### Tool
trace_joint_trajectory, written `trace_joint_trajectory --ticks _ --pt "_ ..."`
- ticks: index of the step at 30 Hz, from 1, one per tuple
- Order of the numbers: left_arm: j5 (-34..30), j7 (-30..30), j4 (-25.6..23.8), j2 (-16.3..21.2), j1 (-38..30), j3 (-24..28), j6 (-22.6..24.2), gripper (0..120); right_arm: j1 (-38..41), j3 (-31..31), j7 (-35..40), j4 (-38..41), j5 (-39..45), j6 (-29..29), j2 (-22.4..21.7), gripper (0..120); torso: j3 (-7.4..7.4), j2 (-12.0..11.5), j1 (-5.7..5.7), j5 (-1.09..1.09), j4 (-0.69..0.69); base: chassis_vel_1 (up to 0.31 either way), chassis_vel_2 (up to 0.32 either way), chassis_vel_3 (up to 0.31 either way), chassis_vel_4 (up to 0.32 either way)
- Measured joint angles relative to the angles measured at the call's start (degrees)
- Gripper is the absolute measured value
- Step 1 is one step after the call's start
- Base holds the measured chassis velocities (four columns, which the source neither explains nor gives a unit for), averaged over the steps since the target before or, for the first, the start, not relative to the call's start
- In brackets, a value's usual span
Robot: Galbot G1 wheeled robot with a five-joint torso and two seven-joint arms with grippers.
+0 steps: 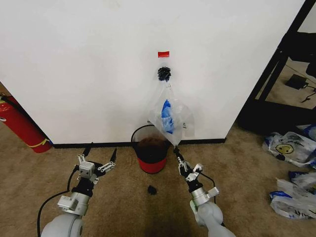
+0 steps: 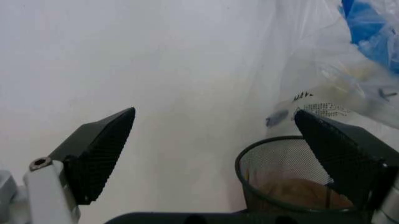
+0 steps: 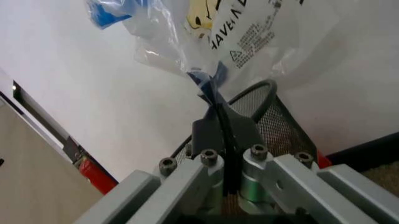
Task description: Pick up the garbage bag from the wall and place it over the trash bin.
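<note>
The garbage bag (image 1: 170, 116), thin clear plastic with blue print, hangs from a black hook (image 1: 164, 74) on the white wall (image 1: 98, 64), under a red tape strip (image 1: 163, 54). The red trash bin (image 1: 150, 157) with a black mesh rim stands on the carpet right below it. My right gripper (image 1: 176, 152) is shut on the bag's lowest corner, just right of the bin's rim. In the right wrist view the closed fingers (image 3: 215, 105) pinch the bag (image 3: 249, 32) above the bin (image 3: 277, 121). My left gripper (image 1: 101, 152) is open, left of the bin (image 2: 274, 172), holding nothing.
A red fire extinguisher (image 1: 22, 126) leans at the wall's left end. Several lumpy smiley bags (image 1: 291, 148) lie on the carpet at the right. A black frame (image 1: 276, 64) stands beyond the wall's right edge. A small dark scrap (image 1: 152, 189) lies in front of the bin.
</note>
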Motion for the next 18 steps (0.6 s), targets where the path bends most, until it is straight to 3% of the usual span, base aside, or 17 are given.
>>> trace_joint_trajectory --ticks 5,12,18 --pt "-0.03 0.01 -0.01 -0.09 0.29 -0.15 -0.22 100 0.00 -0.16 -0.04 0.68 -0.04 0.18 -0.20 0 0.00 0.00 0.00 0.00 0.00 0.000 0.000 0.000 0.000" --pt "-0.09 0.02 -0.18 -0.15 0.56 -0.45 -0.36 100 -2.30 -1.13 0.17 7.64 0.12 0.94 -3.42 0 0.00 0.00 0.00 0.00 0.01 0.000 0.000 0.000 0.000" --pt "-0.10 0.02 0.02 -0.25 0.52 -0.62 -0.56 100 -5.96 0.82 -0.95 19.48 -6.77 4.79 -11.61 25 0.00 0.00 0.00 0.00 -0.01 0.000 0.000 0.000 0.000"
